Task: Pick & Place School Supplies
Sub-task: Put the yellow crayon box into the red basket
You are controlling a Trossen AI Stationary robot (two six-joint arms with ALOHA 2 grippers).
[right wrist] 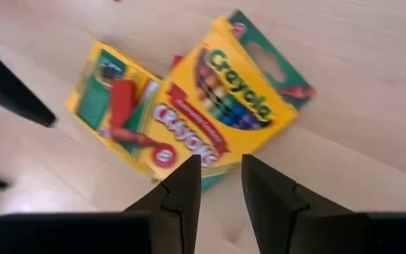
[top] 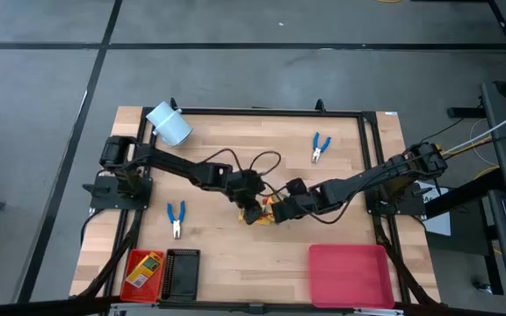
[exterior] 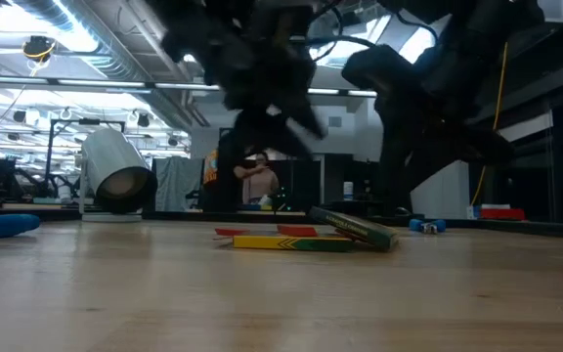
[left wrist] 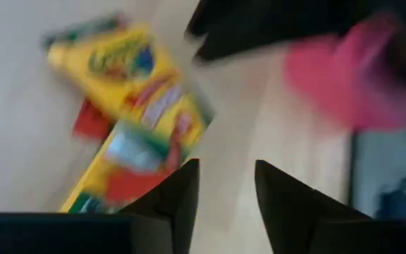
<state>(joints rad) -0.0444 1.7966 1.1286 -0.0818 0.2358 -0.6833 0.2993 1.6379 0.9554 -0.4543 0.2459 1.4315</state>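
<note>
Two yellow-and-green crayon boxes lie at the table's middle. In the low view one box lies flat, and the other is tilted, one edge resting on the flat one. Tiny red pieces lie on and beside them. One blue-handled tool lies toward the left, the other toward the far right. My left gripper hangs open over the boxes. My right gripper is open above the Crayola-faced box, next to the second box.
A pale cylinder lies at the far left corner. Along the near edge stand a small red tray holding something yellow, a black tray and a larger red tray. Bare wood lies between the boxes and these trays.
</note>
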